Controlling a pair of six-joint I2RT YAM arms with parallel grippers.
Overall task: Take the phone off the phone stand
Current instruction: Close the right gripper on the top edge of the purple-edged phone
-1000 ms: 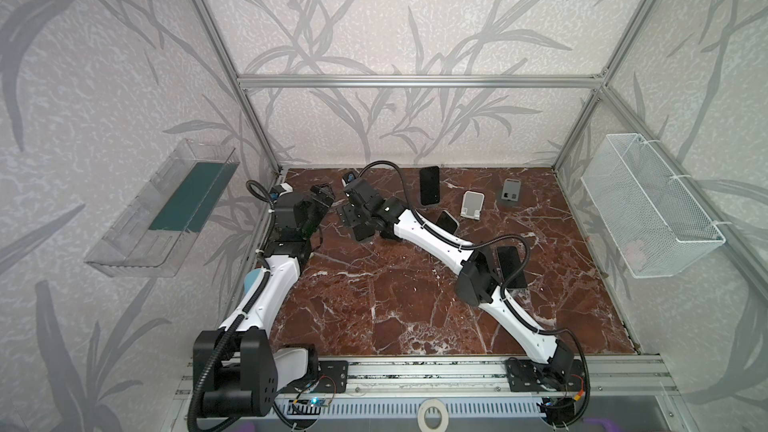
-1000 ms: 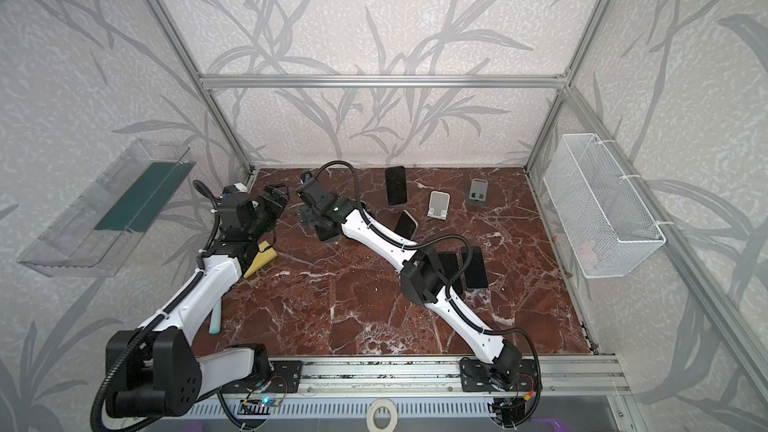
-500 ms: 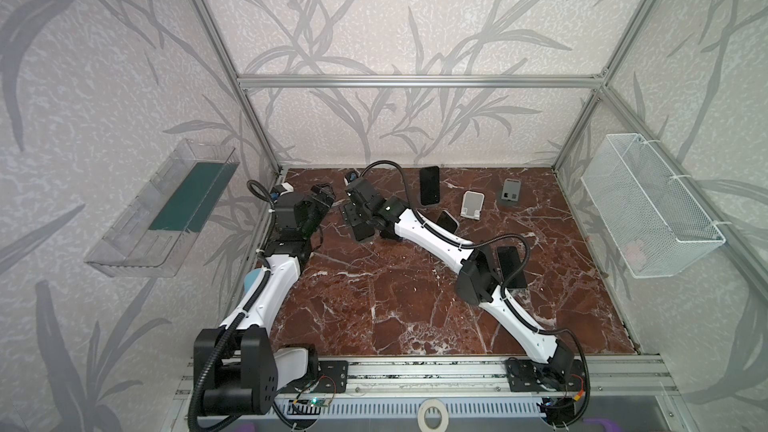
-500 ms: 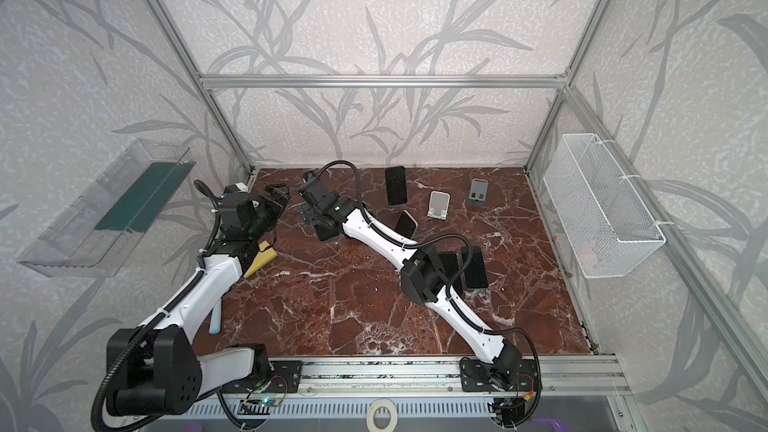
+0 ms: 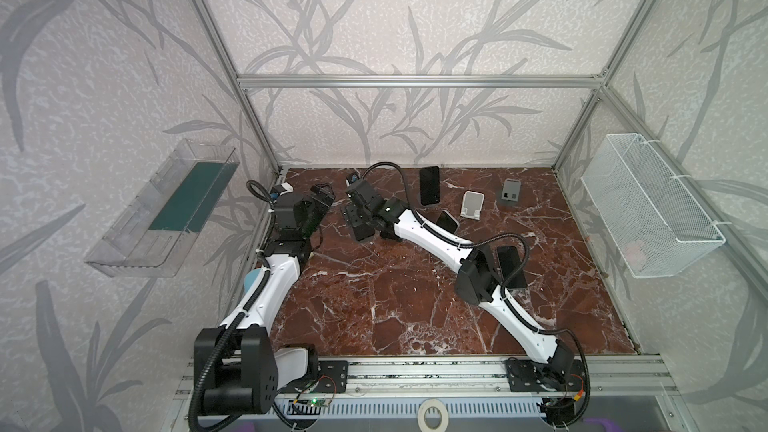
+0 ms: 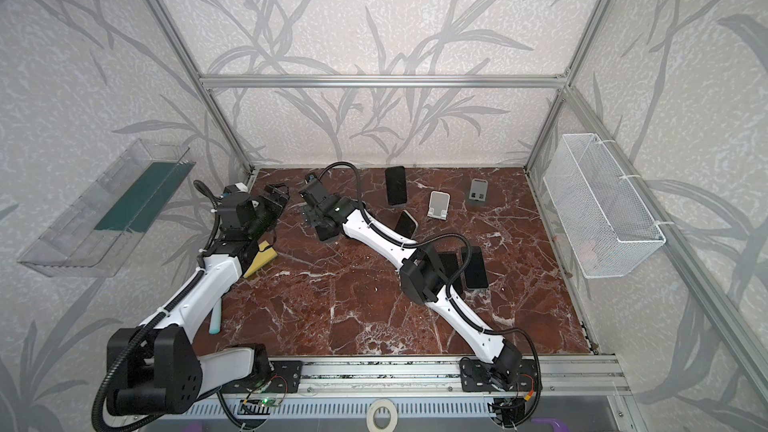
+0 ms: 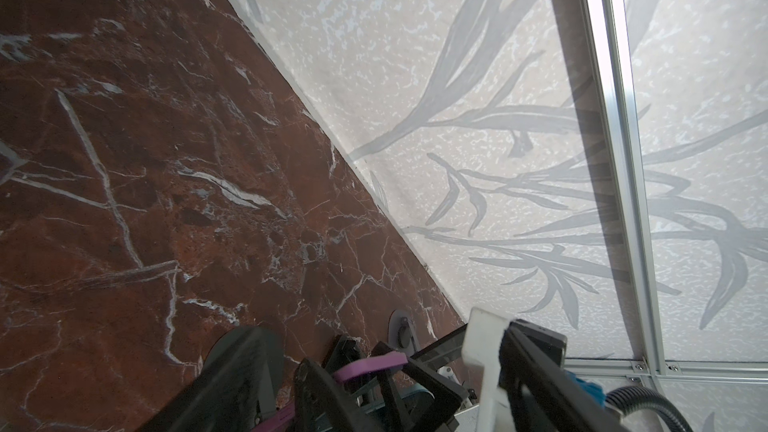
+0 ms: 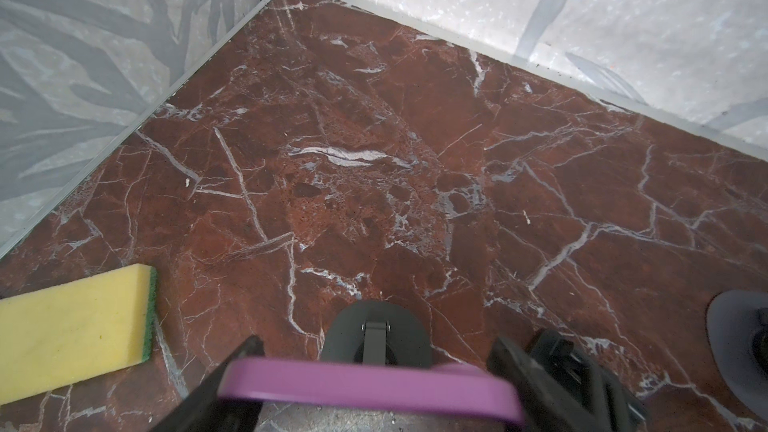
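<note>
The right arm (image 5: 428, 234) stretches diagonally across the table (image 8: 374, 139) towards the far left corner, elbow lifted and wrist tipped down. The right gripper (image 8: 376, 351) is clamped across a phone (image 8: 365, 384), one black ribbed finger at each end. The phone has a smooth purple case with rounded edges and shows edge-on, a little blurred. It hangs just above the phone stand (image 8: 376, 326), a matte dark plate with a rounded end and a small hinged arm. I can't tell whether they still touch. The left arm (image 5: 274, 280) rises along the left edge. The left gripper (image 5: 323, 192) is tilted up close beside the right one, its fingers apart and nothing between them. The tabletop is glossy red-brown marble with white veins. A spongy yellow sponge (image 8: 75, 322) with a green scouring edge lies nearby.
</note>
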